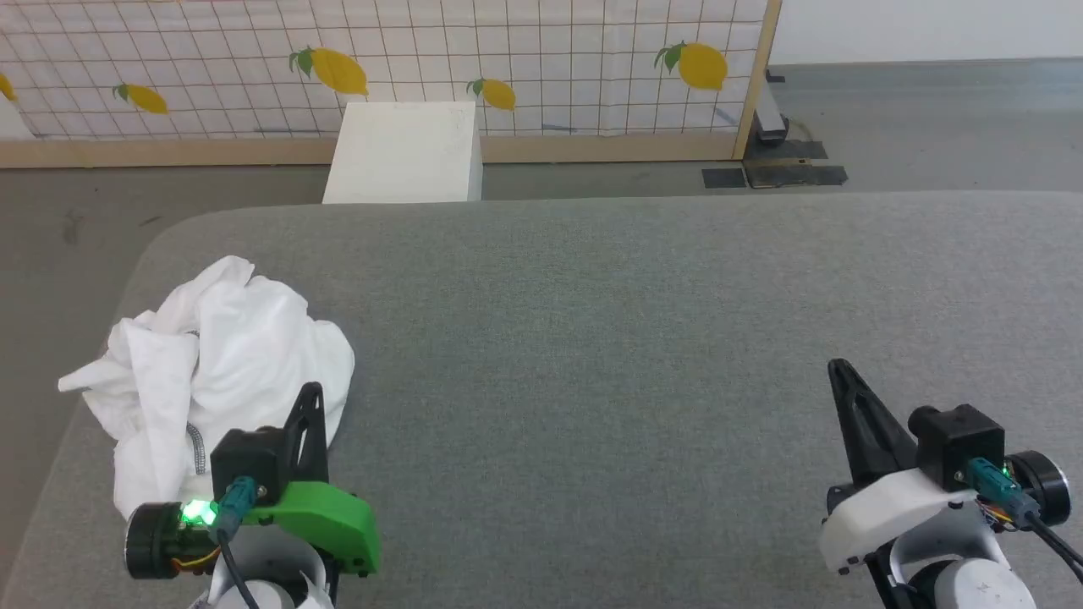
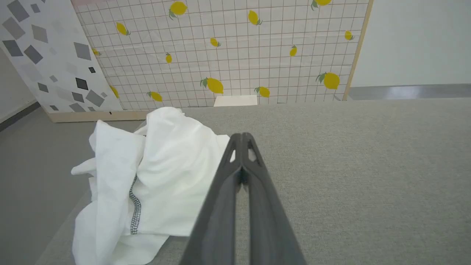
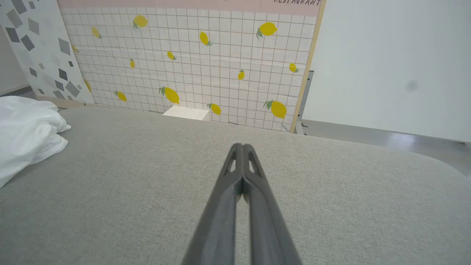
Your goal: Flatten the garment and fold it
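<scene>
The garment point(image 1: 220, 347), a white T-shirt, lies crumpled in a heap at the left end of the grey table, a sleeve hanging over the left edge. Dark zigzag stitching point(image 2: 136, 206) runs along one seam. My left gripper point(image 1: 313, 391) is shut and empty, its tips over the heap's near right edge; in the left wrist view the garment point(image 2: 162, 165) lies just left of that gripper point(image 2: 241, 137). My right gripper point(image 1: 838, 368) is shut and empty over bare table at the lower right, far from the garment point(image 3: 25, 129). The right wrist view has this gripper point(image 3: 241, 146) over grey fabric.
The grey fabric table point(image 1: 643, 338) stretches wide to the right of the heap. A white box point(image 1: 404, 152) stands on the floor beyond the table's far edge. Behind it is a lemon-patterned tiled panel point(image 1: 525, 59) with a wooden frame.
</scene>
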{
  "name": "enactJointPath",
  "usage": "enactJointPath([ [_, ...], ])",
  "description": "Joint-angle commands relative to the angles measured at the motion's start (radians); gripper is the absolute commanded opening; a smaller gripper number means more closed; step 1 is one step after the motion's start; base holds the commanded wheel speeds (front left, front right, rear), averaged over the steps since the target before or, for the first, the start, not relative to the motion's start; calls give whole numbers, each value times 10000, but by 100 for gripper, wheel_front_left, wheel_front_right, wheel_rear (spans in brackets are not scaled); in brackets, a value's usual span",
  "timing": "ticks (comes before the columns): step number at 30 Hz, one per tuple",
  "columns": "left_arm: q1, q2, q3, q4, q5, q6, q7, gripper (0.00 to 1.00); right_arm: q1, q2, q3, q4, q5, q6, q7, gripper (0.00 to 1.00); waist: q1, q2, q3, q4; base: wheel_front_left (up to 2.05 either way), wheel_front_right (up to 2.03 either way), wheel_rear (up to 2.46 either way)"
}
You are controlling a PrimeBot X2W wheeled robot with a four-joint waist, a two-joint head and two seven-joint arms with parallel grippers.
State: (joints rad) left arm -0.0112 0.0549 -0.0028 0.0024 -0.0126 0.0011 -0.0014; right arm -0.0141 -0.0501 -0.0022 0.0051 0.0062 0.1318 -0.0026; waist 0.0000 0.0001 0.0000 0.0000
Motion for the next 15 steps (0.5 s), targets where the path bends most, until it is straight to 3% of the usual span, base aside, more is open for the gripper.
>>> enactJointPath([
  [1, 112, -47, 28, -24, 126, -11, 14, 0, 141, -1, 22, -51, -62, -11, 26, 0, 0, -1, 0, 0, 0, 0, 0],
  [15, 112, -47, 28, -24, 126, -11, 14, 0, 141, -1, 22, -51, -62, -11, 26, 0, 0, -1, 0, 0, 0, 0, 0],
])
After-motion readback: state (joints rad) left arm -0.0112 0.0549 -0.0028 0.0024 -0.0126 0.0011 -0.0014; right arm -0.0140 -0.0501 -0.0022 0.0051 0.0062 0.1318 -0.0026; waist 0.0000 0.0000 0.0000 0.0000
